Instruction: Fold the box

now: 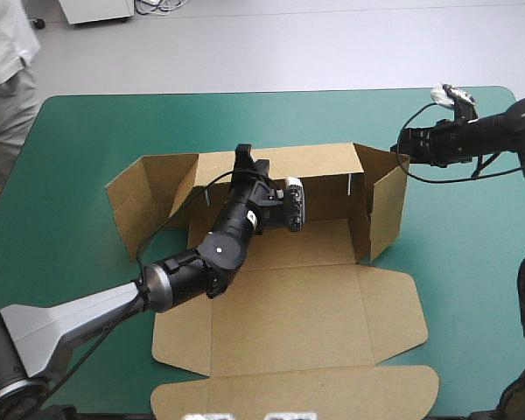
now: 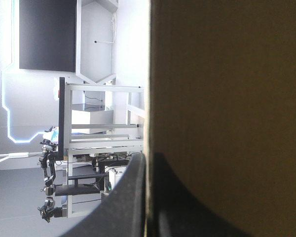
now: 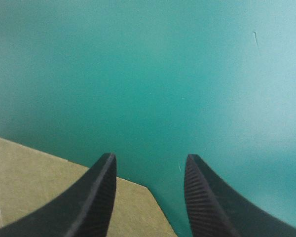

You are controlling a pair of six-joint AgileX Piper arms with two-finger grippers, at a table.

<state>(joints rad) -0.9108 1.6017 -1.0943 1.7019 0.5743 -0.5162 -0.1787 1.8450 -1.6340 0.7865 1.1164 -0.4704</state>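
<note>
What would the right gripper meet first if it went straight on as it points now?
Probably the teal-green cover, which fills the view ahead of the right gripper; the box lies beside one finger, depth unclear.

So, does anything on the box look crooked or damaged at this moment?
No damage shows. The box is half-folded: its left end wall splays outward, while the right end wall stands nearly square. The left gripper pinches the back wall.

Left gripper at box wall
</note>
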